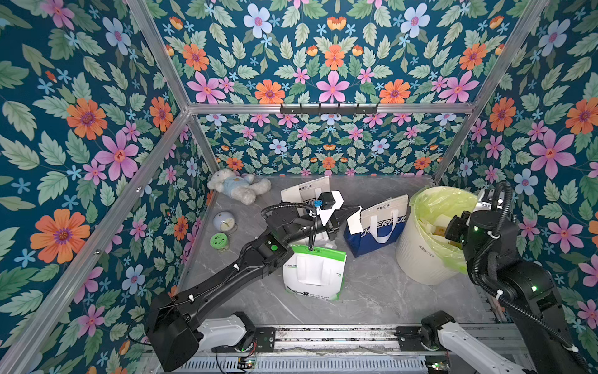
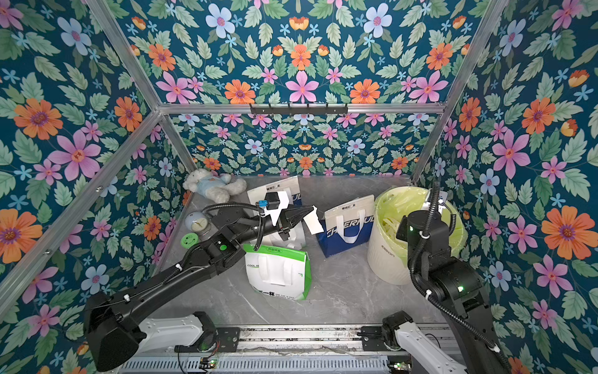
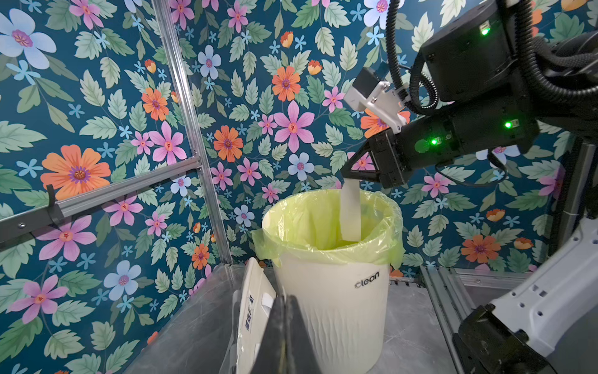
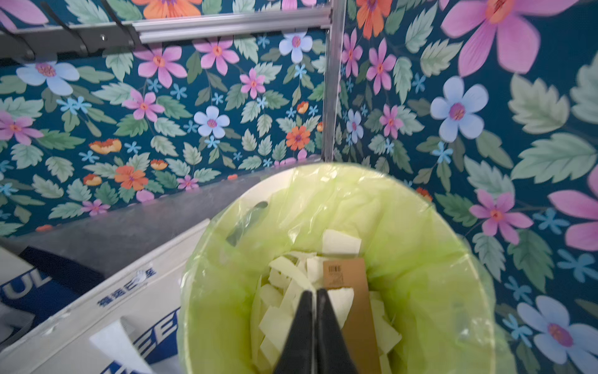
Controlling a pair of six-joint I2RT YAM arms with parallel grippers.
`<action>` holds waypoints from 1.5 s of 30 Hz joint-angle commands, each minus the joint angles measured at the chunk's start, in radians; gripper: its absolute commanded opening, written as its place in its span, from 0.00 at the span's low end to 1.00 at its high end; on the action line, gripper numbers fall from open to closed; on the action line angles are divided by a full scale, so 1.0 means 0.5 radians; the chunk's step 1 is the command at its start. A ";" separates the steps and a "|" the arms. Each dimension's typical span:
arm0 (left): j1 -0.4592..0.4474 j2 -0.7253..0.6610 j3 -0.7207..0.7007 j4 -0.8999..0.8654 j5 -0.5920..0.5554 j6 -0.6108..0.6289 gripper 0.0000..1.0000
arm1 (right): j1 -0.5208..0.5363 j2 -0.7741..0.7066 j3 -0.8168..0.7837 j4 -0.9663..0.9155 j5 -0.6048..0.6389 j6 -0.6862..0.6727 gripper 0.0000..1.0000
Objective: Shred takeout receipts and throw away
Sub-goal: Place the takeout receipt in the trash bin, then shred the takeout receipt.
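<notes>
Left wrist view is showing the right gripper (image 3: pixel 348 175) hovering above the bin (image 3: pixel 336 307), with a receipt strip (image 3: pixel 351 210) hanging from its tips into the liner. I cannot tell whether it is gripping the strip. Receipt scraps (image 4: pixel 288 270) are lying inside the bin. In a top view the left gripper (image 1: pixel 356 208) is closed, pinching a torn receipt piece (image 1: pixel 354 223) above the counter (image 1: pixel 372 291), beside the blue bag (image 1: pixel 357 243).

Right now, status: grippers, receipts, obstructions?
Left gripper shut on torn receipt piece. Right gripper over bin, strip dangling from tips, grip unclear. Blue bag beside bin, not blocking.
</notes>
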 commanded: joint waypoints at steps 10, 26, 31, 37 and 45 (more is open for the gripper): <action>-0.015 0.061 0.054 -0.006 0.005 -0.065 0.00 | 0.001 0.124 0.220 -0.471 -0.683 0.387 0.76; -0.035 0.128 -0.223 1.166 -0.209 -1.046 0.00 | 0.000 0.054 -0.532 1.316 -2.610 0.485 0.71; -0.076 0.137 -0.228 1.246 -0.207 -1.099 0.00 | 0.029 0.105 -0.644 1.714 -2.796 0.556 0.68; -0.085 0.156 -0.247 1.427 -0.212 -1.216 0.00 | 0.111 0.178 -0.658 1.861 -2.825 0.536 0.48; -0.086 0.113 -0.228 1.271 -0.243 -1.129 0.00 | 0.155 0.140 -0.652 1.800 -2.783 0.544 0.00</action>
